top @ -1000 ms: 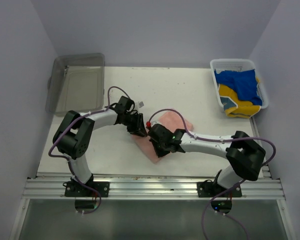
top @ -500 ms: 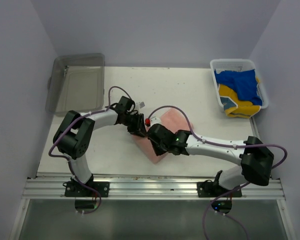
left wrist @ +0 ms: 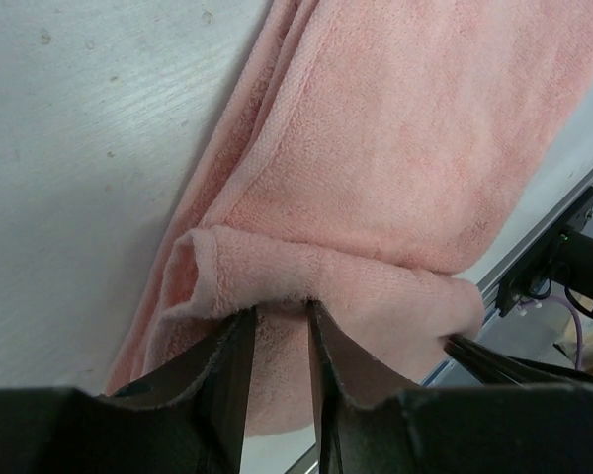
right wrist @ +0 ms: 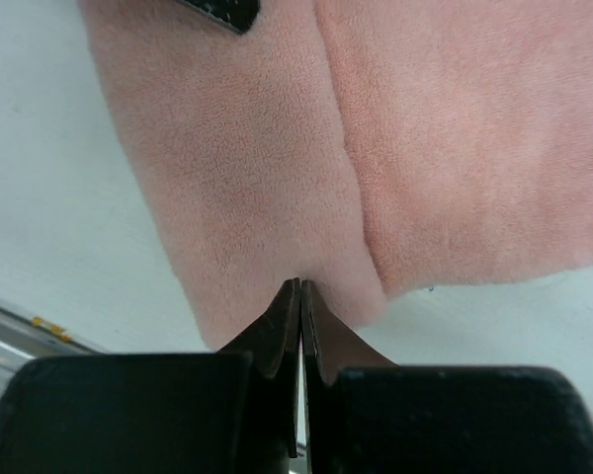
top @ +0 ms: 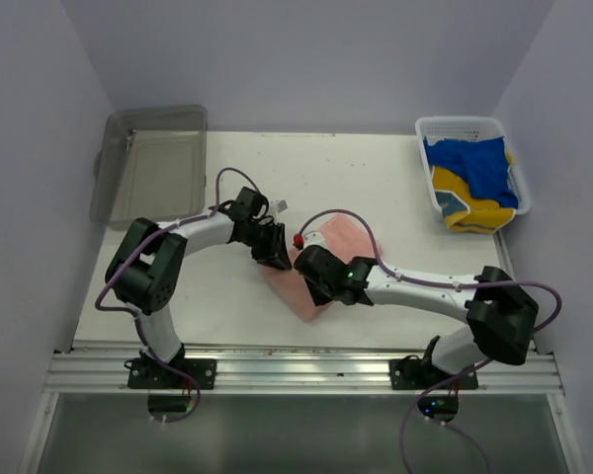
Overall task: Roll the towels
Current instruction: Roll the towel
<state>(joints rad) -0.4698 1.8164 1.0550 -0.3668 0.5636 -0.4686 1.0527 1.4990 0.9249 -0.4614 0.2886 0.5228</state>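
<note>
A salmon pink towel (top: 352, 238) lies mid-table, its left end curled into a loose roll (left wrist: 306, 272). My left gripper (top: 277, 259) (left wrist: 282, 311) is partly open around that rolled end, the fold sitting between the narrowly parted fingers. My right gripper (top: 304, 267) (right wrist: 301, 284) is shut, its tips hovering just above the flat towel (right wrist: 257, 188) close to the roll; nothing shows between them. A blue towel (top: 480, 163) and a yellow towel (top: 471, 205) sit in the white basket (top: 462, 125) at the far right.
A grey translucent tray (top: 154, 164) stands at the far left. The aluminium rail (top: 296, 367) runs along the table's near edge. Both arms meet over the middle, cables looping above them.
The right arm's elbow has swung out to the right while its gripper rose off the towel. The left gripper has hardly moved and keeps its hold.
</note>
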